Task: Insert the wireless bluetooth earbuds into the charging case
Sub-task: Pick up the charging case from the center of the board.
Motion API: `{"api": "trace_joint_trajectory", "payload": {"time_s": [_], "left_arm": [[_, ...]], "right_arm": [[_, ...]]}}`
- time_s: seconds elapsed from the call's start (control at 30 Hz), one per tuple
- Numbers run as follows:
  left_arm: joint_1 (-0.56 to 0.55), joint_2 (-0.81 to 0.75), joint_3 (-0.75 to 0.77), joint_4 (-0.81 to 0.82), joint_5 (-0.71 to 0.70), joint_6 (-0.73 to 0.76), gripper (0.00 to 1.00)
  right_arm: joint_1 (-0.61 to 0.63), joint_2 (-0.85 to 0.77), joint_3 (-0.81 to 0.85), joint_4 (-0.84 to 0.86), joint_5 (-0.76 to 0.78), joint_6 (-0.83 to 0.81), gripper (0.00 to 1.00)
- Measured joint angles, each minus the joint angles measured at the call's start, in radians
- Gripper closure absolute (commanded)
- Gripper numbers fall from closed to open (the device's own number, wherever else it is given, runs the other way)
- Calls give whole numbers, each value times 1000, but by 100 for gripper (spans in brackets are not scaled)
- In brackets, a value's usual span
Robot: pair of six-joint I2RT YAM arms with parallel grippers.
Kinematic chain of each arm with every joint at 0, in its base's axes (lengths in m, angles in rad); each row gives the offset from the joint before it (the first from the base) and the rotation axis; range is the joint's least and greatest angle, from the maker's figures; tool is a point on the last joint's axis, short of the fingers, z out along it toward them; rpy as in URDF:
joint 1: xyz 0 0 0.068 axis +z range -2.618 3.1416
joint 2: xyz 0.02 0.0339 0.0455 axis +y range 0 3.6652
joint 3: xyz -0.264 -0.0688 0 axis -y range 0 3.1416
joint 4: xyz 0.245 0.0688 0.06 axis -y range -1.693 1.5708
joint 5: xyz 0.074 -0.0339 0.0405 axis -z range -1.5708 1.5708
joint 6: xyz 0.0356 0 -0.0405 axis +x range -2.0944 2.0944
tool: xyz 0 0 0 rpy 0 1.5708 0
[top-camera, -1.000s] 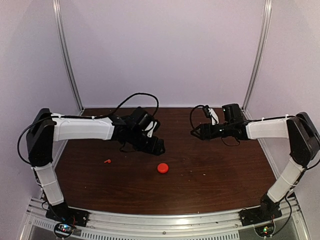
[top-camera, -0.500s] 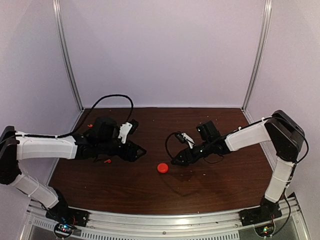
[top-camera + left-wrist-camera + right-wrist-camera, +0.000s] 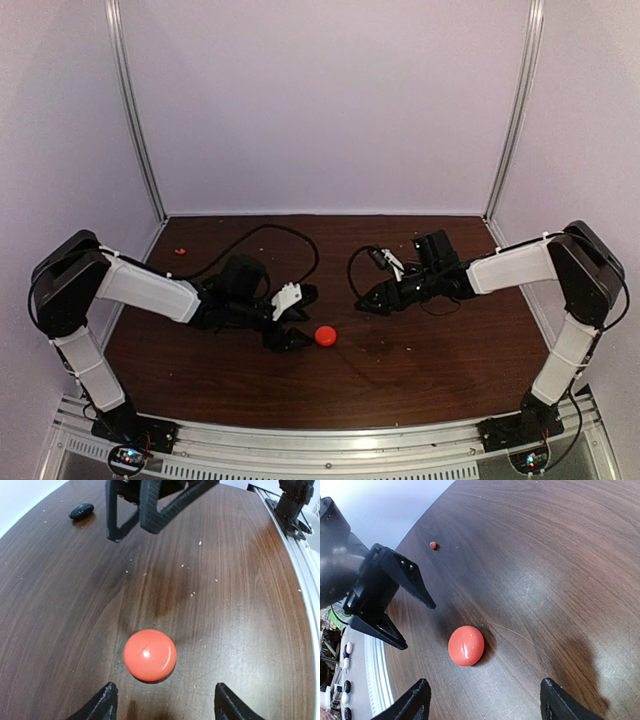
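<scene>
**1. Arm pose.** I see the left arm (image 3: pixel 150 290) reaching low across the dark brown wooden table (image 3: pixel 430 370) toward its centre, with the forearm close to the surface. The right arm (image 3: pixel 510 265) reaches in from the opposite side, also low, with its wrist angled down. The left gripper (image 3: pixel 288 338) and right gripper (image 3: pixel 366 300) face each other across the middle of the table.

**2. Gripper state.** Both sets of jaws stand parted. Neither holds anything; each wrist view shows bare table between the fingertips.

**3. Task items.**
- The round, glossy red, puck-shaped charging case (image 3: pixel 150 655) lies flat on the table. It sits just ahead of the left gripper's fingertips, roughly in line with the gap and not touching them. From the right wrist, the case lies ahead of the fingertips, between the two grippers.
- The tiny bright red earbud (image 3: pixel 433 545) lies well apart, near the far-left corner, behind the left arm.
- A black oval object lies on the table beyond the right gripper.

**4. Surface and room.** The wood grain carries scattered pale specks. Pale lilac walls (image 3: pixel 330 100) enclose three sides, with metal uprights (image 3: pixel 135 110) at the back corners. An aluminium rail (image 3: pixel 330 440) runs along the near edge.
</scene>
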Motion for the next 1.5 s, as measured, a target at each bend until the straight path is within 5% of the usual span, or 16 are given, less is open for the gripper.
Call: {"api": "trace_joint_trajectory", "payload": {"time_s": [0.5, 0.87, 1.1, 1.5], "left_arm": [[10, 238, 205, -58, 119, 219, 32], [12, 354, 325, -213, 154, 347, 44], [7, 354, 326, -217, 151, 364, 58], [-67, 130, 134, -3, -24, 211, 62]], "right_arm": [[-55, -73, -59, 1, -13, 18, 24], [-60, -78, -66, 5, -24, 18, 24], [-63, -78, -77, 12, -32, 24, 24], [-66, -114, -161, 187, -57, 140, 24]]}}
